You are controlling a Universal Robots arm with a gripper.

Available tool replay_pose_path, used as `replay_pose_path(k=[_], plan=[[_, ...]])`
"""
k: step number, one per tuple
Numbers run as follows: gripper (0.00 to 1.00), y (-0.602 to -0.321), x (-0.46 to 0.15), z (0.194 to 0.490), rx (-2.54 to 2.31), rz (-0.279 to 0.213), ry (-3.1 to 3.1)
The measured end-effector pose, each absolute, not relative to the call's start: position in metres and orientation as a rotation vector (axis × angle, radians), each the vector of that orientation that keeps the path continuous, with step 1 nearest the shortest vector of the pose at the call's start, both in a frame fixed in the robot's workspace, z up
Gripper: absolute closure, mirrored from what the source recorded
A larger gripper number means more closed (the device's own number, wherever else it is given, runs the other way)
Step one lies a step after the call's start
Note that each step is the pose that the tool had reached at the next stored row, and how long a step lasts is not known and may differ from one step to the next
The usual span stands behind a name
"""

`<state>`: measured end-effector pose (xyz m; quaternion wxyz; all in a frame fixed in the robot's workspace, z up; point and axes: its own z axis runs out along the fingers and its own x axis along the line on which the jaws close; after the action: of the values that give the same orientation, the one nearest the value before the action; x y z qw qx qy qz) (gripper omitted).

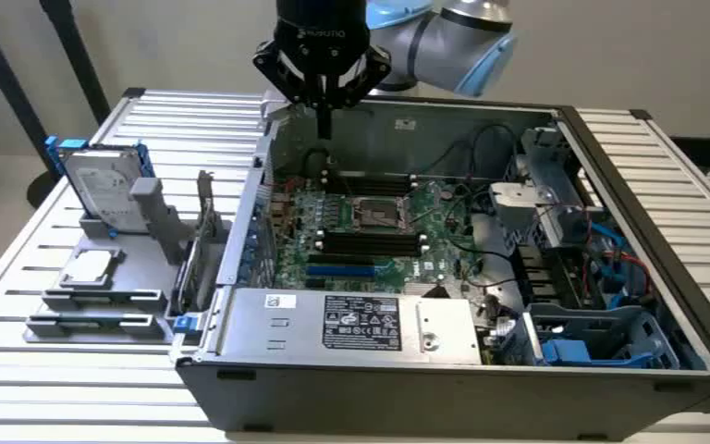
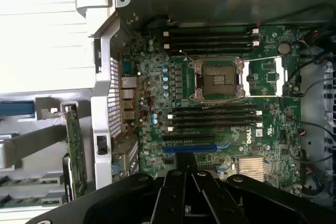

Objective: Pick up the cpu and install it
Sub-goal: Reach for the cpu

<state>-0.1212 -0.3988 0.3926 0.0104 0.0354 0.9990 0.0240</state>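
Observation:
The cpu (image 1: 88, 268), a small square chip with a pale silver top, lies flat on a grey fixture (image 1: 99, 301) at the exterior view's left, outside the computer case. My gripper (image 1: 325, 132) hangs above the back of the open case, far from the chip, with its dark fingers (image 2: 178, 192) pressed together and nothing between them. Below it lies the green motherboard (image 2: 157, 82). Its dark square socket frame (image 1: 377, 215) (image 2: 218, 80) has no chip in it.
A silver hard drive with a blue bracket (image 1: 103, 180) stands upright behind the chip. An expansion card (image 1: 207, 231) stands by the case's wall (image 1: 250, 213). Memory slots (image 2: 212, 38), cables (image 1: 491, 148), a power supply (image 1: 343, 324) and blue drive bays (image 1: 577, 347) crowd the case.

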Motion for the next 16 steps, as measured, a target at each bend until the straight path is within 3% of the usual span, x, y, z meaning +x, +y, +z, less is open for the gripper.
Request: replay_pose_path(k=[16], plan=[[0.89,-0.396,-0.136,0.393,0.111,0.075,3.118]])
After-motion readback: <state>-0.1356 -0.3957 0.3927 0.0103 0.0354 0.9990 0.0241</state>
